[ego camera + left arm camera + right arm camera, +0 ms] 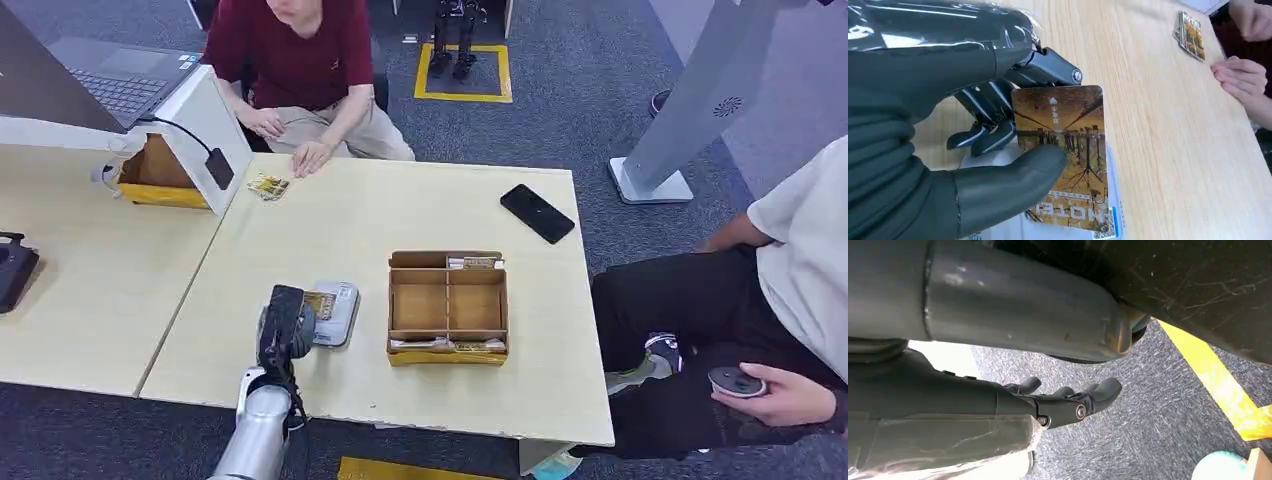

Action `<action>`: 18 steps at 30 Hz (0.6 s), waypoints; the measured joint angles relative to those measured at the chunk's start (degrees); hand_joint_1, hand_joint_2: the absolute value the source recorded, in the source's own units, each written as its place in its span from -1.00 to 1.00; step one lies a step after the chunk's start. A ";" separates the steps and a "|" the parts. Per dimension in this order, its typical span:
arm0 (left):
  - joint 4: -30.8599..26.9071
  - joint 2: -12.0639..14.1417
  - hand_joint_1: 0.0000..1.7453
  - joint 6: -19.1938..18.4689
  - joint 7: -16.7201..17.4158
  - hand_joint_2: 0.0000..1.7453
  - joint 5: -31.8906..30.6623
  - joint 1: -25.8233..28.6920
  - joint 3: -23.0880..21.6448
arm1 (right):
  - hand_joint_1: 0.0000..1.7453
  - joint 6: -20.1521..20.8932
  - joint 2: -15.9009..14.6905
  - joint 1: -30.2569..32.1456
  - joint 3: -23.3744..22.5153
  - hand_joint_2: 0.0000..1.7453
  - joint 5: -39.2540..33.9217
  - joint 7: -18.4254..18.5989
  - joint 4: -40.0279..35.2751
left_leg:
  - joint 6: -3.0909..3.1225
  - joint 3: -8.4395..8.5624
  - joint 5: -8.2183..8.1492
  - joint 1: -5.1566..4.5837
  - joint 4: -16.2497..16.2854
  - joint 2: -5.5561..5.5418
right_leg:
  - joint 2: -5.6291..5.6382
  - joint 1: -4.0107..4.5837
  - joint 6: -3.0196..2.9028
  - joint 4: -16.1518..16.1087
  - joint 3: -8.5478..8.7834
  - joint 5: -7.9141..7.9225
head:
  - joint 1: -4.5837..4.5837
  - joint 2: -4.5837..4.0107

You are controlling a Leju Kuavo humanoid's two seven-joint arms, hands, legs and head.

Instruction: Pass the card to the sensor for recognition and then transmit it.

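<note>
far left on the pale wood-grain counter (120, 290): a white slanted stand with an open brown cardboard recess (180, 150), a black cable and small black tag hanging down its front. just right of it, a small fanned pile of yellow-brown printed cards (268, 187), close to the resting hand of a seated person in a dark red shirt (295, 50). nearer the front edge, left robot hand (285, 322) at the end of a silver arm, pinching a glossy rectangular card printed with an autumn tree scene (1065, 155) between thick grey thumb and dark fingers (990, 107), held just above a flat white-grey sensor pad (338, 310); whether touching it, cannot tell. in the left wrist view, pad's pale surface and blue edge peeking from under the card. right of the pad, a shallow brown cardboard tray with divided compartments (447, 305), cards lying in its far and near strips. beyond that, a black smartphone (537, 213) flat near the counter's far right corner. further right, off the counter, a seated person in a white top and black trousers (790, 270) holding a small dark object. right robot hand (1068, 402) hanging over grey carpet beside a yellow floor stripe, fingers loosely spread, holding nothing.
</note>
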 joint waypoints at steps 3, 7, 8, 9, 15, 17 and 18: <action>0.07 0.00 1.00 1.36 0.96 1.00 -3.13 0.00 0.00 | -1.00 0.00 0.02 0.00 -0.11 -1.00 0.54 -0.04 0.00 | 0.00 0.00 0.00 0.00 0.00 0.00 | 0.00 0.00 0.00 0.00 0.00 0.00 | 0.00 0.00; 0.61 -0.02 1.00 2.30 1.01 1.00 -4.51 -0.07 0.24 | -1.00 0.07 0.04 0.00 -0.31 -1.00 0.79 -0.07 0.00 | 0.00 0.00 0.00 0.00 0.00 0.00 | 0.00 0.00 0.00 0.00 0.00 0.00 | 0.00 0.00; 0.81 -0.02 1.00 2.78 1.01 1.00 -5.40 -0.08 0.57 | -1.00 0.07 0.04 0.00 -0.39 -1.00 1.03 -0.15 0.00 | 0.00 0.01 0.00 0.00 0.00 0.01 | 0.00 0.00 0.00 0.00 0.00 0.00 | 0.00 0.00; 0.98 -0.04 1.00 3.30 1.01 1.00 -6.39 -0.10 0.98 | -1.00 0.07 0.04 0.00 -0.55 -1.00 1.53 -0.33 0.00 | 0.00 0.01 0.00 0.00 0.00 0.01 | 0.00 0.00 0.00 0.00 0.00 0.00 | 0.00 0.00; 2.23 -0.13 1.00 5.84 1.10 1.00 -10.37 -0.31 2.58 | -1.00 0.09 0.09 0.00 -1.18 -1.00 2.56 -0.61 0.00 | 0.00 0.03 0.00 0.00 0.00 0.01 | 0.00 0.00 0.00 0.00 0.02 0.00 | 0.00 0.00; 2.49 -0.17 1.00 6.08 1.10 1.00 -10.81 -0.36 2.89 | -1.00 0.07 0.09 0.00 -1.36 -1.00 2.69 -0.63 0.00 | 0.00 0.03 0.00 0.00 0.00 0.00 | 0.00 0.00 0.00 0.00 0.03 0.00 | 0.00 0.00; 2.69 -0.20 1.00 6.38 1.10 1.00 -11.39 -0.40 3.06 | -1.00 0.07 0.09 0.00 -1.42 -1.00 2.71 -0.68 0.00 | 0.00 0.04 0.00 0.00 0.00 0.00 | 0.00 0.00 0.00 0.00 0.04 0.00 | 0.00 0.00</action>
